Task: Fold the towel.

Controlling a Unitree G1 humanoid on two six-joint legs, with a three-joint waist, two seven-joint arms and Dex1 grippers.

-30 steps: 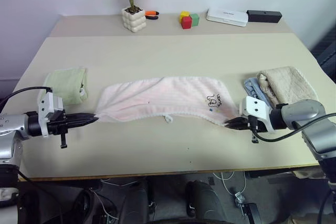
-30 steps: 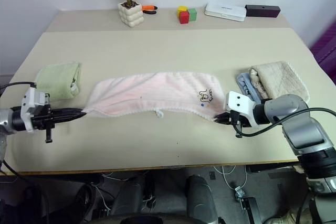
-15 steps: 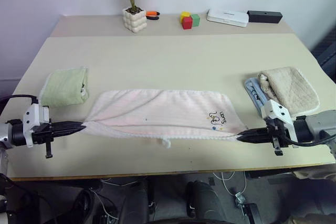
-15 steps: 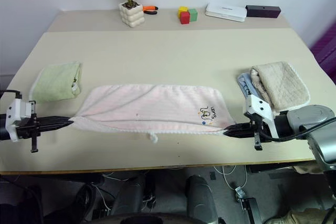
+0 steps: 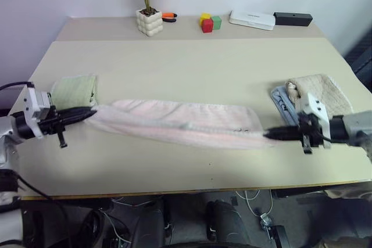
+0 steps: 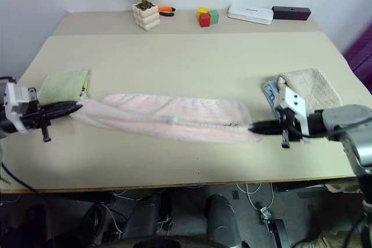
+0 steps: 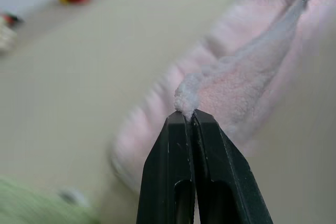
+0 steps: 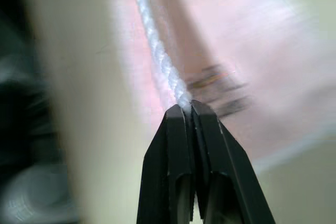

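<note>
The pale pink towel hangs stretched in a long band across the front of the table, lifted at both ends. My left gripper is shut on its left corner, and the left wrist view shows the pink cloth pinched at the tips. At the other end my right gripper is shut on the right corner, where the whitish edging runs into the closed tips. The dark print lies just past that edging.
A folded light green towel lies just behind my left gripper. A beige towel on a grey cloth lies behind my right gripper. A potted plant, coloured blocks, a white box and a black bar stand along the back.
Both grippers have risen with the towel's front corners. The front edge has lifted off the table and moved toward the back, so the flat towel now shows as a narrow band.
</note>
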